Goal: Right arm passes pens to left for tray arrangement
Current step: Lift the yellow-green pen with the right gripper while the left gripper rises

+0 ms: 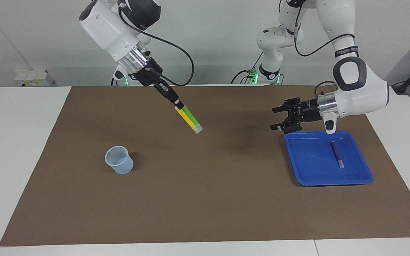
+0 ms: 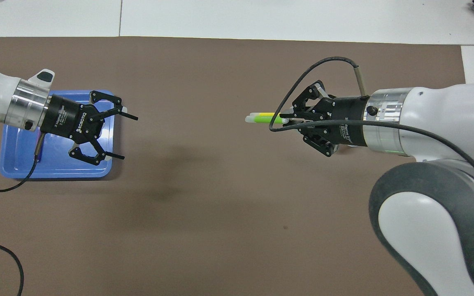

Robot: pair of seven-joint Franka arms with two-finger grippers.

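My right gripper (image 1: 177, 103) (image 2: 284, 120) is up over the brown mat and shut on two pens at once. The yellow pen (image 1: 184, 118) (image 2: 266, 114) and the green pen (image 1: 191, 116) (image 2: 263, 119) lie side by side, white tips pointing down toward the left arm's end. My left gripper (image 1: 272, 119) (image 2: 130, 137) hangs open and empty, slanting down, over the edge of the blue tray (image 1: 311, 160) (image 2: 56, 164), fingers pointing at the pens. The purple pen (image 1: 336, 154) lies in the tray.
A small translucent bluish cup (image 1: 119, 160) stands upright on the brown mat (image 1: 208, 185) toward the right arm's end; it does not show in the overhead view. White table shows around the mat.
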